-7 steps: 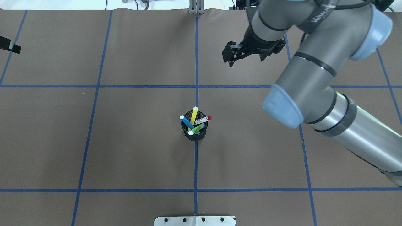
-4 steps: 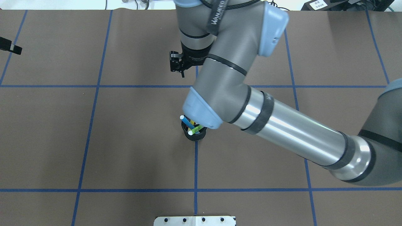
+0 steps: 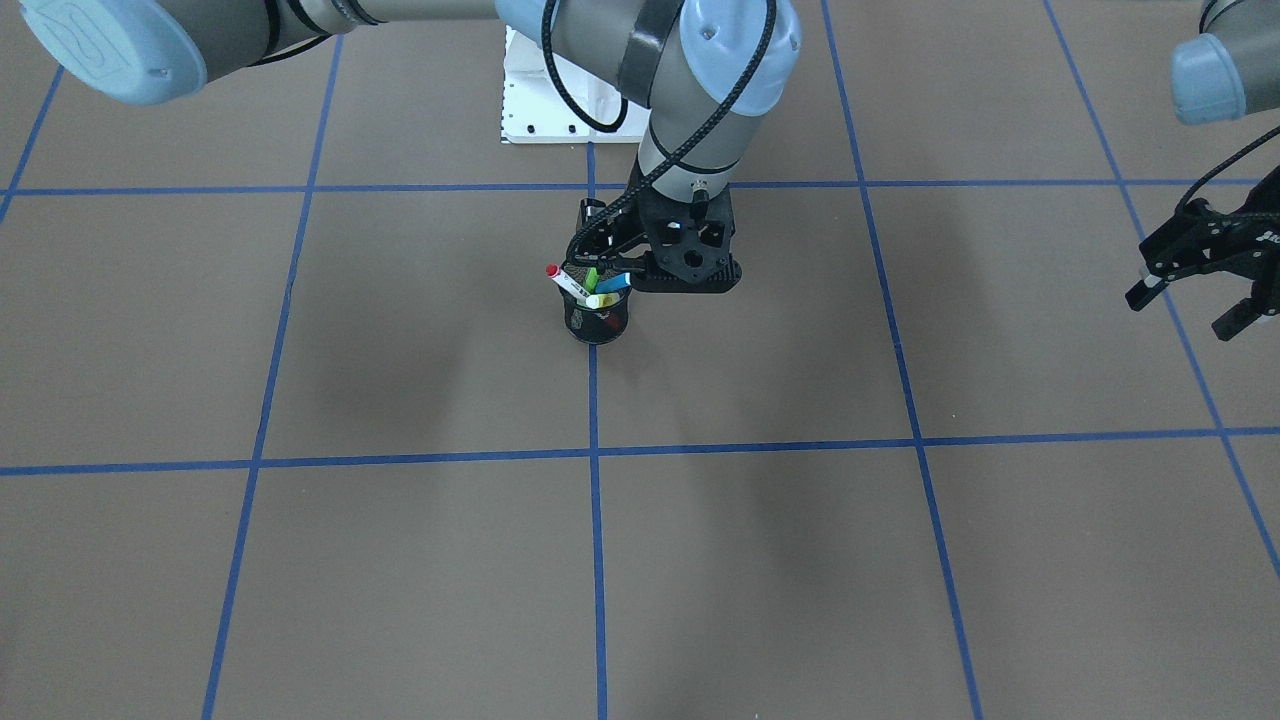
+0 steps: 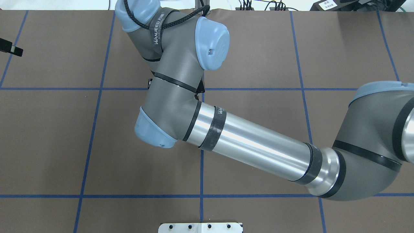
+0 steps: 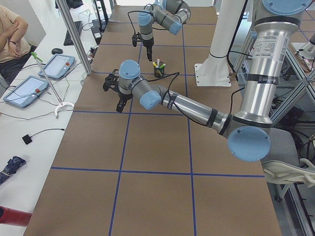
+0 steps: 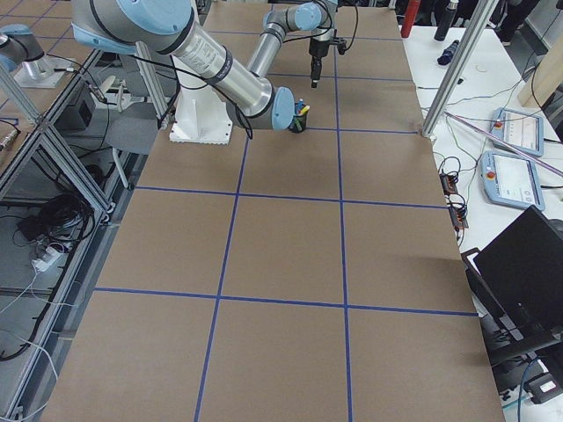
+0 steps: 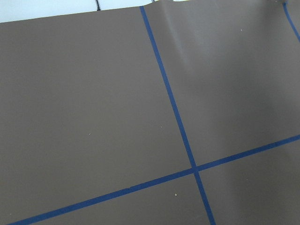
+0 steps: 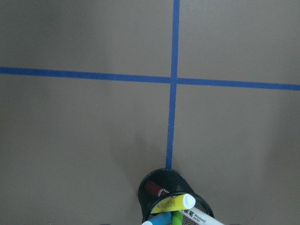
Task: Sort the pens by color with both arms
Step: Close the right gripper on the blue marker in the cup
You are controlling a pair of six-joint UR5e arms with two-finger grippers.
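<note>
Several pens stand in a black mesh cup (image 3: 597, 322): a white one with red ends (image 3: 562, 280), a green one (image 3: 591, 276), a blue one (image 3: 616, 283) and a yellow one (image 3: 603, 298). My right gripper (image 3: 628, 262) hangs just in front of and above the cup, close to the blue pen, open and holding nothing. The right wrist view has the cup (image 8: 154, 187) at its bottom edge, with the yellow pen (image 8: 176, 203) on top. In the overhead view my right arm (image 4: 181, 97) hides the cup and the pens. My left gripper (image 3: 1180, 312) hovers open and empty, far out to the side.
Brown table cover (image 3: 400, 560) with a grid of blue tape lines (image 3: 594, 500). The white pedestal base (image 3: 560, 110) stands behind the cup. Off the table's end are a side bench with tablets (image 5: 29, 88) and a seated person (image 5: 12, 34).
My right arm has swung from the far right across to the table's middle. It now sits over the cup and hides the pens in the overhead view. The left gripper has stayed put.
</note>
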